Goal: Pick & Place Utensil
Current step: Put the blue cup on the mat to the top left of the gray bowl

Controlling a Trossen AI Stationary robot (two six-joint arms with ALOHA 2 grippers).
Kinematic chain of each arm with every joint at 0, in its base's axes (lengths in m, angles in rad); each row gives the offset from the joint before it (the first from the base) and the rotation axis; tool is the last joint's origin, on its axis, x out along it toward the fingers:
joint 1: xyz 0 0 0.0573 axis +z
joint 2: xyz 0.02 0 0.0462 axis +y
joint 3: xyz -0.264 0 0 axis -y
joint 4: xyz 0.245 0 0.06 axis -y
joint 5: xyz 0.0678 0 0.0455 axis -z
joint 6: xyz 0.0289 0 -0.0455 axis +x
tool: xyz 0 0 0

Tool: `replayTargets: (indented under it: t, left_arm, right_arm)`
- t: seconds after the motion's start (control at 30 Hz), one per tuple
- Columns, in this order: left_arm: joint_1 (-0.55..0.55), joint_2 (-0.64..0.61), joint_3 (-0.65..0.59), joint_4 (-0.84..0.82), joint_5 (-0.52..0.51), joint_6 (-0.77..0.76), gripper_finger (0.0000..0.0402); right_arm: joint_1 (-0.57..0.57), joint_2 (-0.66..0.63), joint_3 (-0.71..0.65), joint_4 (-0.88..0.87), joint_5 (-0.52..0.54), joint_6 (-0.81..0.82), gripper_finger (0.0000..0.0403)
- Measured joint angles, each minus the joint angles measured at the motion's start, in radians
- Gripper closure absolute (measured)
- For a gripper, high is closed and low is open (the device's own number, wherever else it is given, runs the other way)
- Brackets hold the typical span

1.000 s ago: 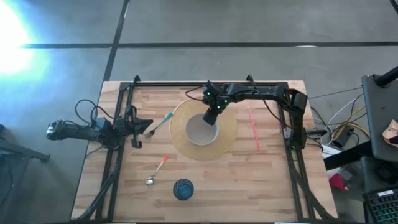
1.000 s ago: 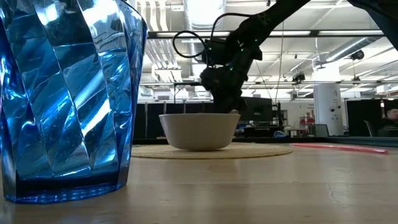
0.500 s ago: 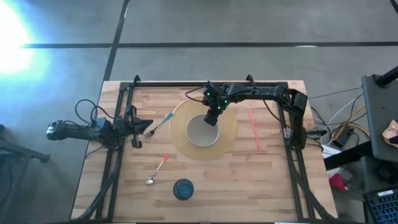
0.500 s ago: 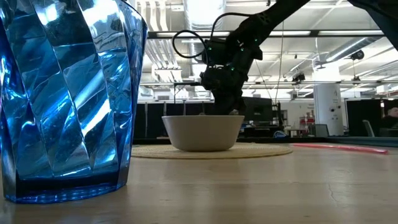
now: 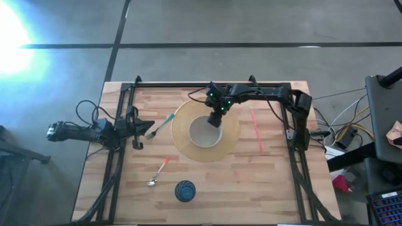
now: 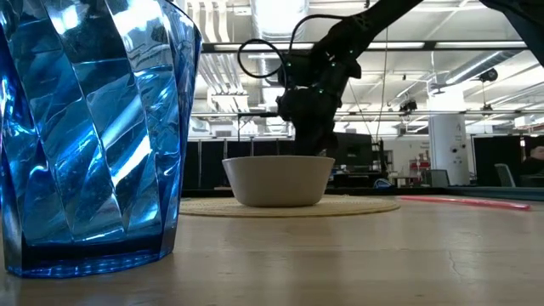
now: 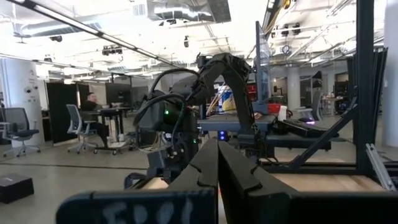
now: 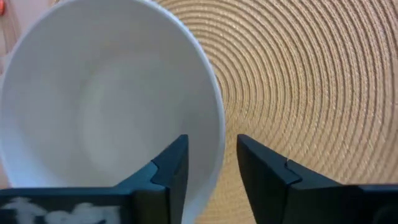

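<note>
Blue cup (image 5: 184, 191) beside spoon (image 5: 158, 171)

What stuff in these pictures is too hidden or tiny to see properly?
- High view: the right gripper covers part of the white round bowl's rim.
- Low view: the bowl's wall hides its inside; the big blue faceted plastic cup blocks the table's left.
- High view: the small orange-handled metal spoon is too tiny for detail.
- Right wrist view: the bowl is cut off.
</note>
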Motion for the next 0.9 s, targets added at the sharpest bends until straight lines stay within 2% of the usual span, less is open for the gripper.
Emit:
replayTargets:
  t: [0.23,0.63,0.77,0.9]
  left_arm:
    - [0.000,0.000,0.000,-0.004,0.000,-0.016,0.0386]
    - [0.000,0.011,0.000,0.034,0.000,-0.073,0.0254]
    - [0.000,0.012,0.000,0.064,0.000,-0.093,0.0233]
    - [0.000,0.013,0.009,0.074,0.000,-0.110,0.0231]
  right_arm:
    - [0.000,-0.080,0.000,-0.064,0.000,-0.038,0.0247]
    - [0.061,-0.287,-0.024,-0.157,0.001,-0.091,0.0249]
    - [0.116,-0.383,-0.081,-0.131,0.001,-0.092,0.0258]
    - [0.164,-0.488,-0.176,-0.059,0.001,-0.095,0.0267]
